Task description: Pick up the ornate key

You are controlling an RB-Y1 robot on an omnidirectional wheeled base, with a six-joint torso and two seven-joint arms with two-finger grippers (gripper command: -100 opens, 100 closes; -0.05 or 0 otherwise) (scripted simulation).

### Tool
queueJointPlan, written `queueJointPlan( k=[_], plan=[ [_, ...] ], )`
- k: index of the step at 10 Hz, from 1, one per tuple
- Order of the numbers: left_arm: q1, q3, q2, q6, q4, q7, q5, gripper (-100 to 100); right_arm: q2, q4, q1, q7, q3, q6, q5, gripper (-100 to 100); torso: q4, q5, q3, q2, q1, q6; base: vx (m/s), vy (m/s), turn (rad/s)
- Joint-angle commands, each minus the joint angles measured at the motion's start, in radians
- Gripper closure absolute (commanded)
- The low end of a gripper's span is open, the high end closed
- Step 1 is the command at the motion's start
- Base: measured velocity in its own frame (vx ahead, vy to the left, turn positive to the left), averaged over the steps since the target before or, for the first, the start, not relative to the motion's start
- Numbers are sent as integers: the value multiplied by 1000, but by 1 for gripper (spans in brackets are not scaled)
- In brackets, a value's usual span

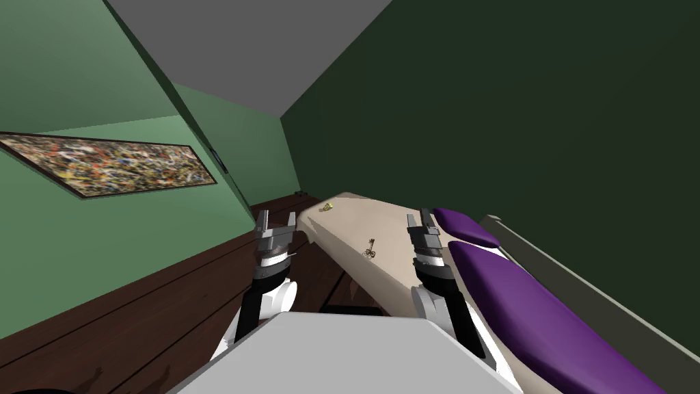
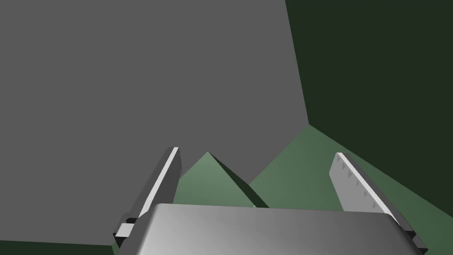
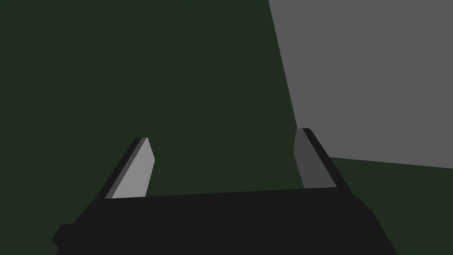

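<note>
A small dark ornate key [image 1: 370, 249] lies on the beige top of a bed [image 1: 355, 226], near its near edge. My right gripper [image 1: 420, 220] is raised just right of the key, fingers open and pointing up, with nothing between them [image 3: 223, 141]. My left gripper [image 1: 277, 219] is raised left of the bed over the dark floor, likewise open and empty [image 2: 256, 152].
A small yellow object [image 1: 328, 206] lies at the bed's far corner. Purple pillows [image 1: 519, 294] run along the bed's right side by a grey headboard [image 1: 588, 287]. Dark wooden floor [image 1: 157, 308] lies to the left, under a green wall with a painting [image 1: 109, 164].
</note>
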Motion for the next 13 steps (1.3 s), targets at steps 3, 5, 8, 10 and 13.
queueJointPlan(
  k=[3,5,8,10,13],
  plan=[
    [0,0,0,0,0,0,0,0,-88,8,35,40,55,20,23,-100,0,2,0,-1,11,0,21,159,-24],
    [0,0,0,0,0,0,0,0,-138,19,59,74,99,35,46,-100,0,3,-1,-1,15,0,13,237,-26],
    [0,0,0,0,0,0,0,0,-231,46,97,141,176,62,102,-100,-1,4,-2,-4,15,0,52,232,-40],
    [0,0,0,0,0,0,0,0,-290,72,118,196,234,81,154,-100,-1,4,-1,-2,17,0,38,237,-37],
    [0,0,0,0,0,0,0,0,-373,104,135,258,302,101,218,-100,-1,2,-2,-3,8,0,38,147,-25]
  ],
)
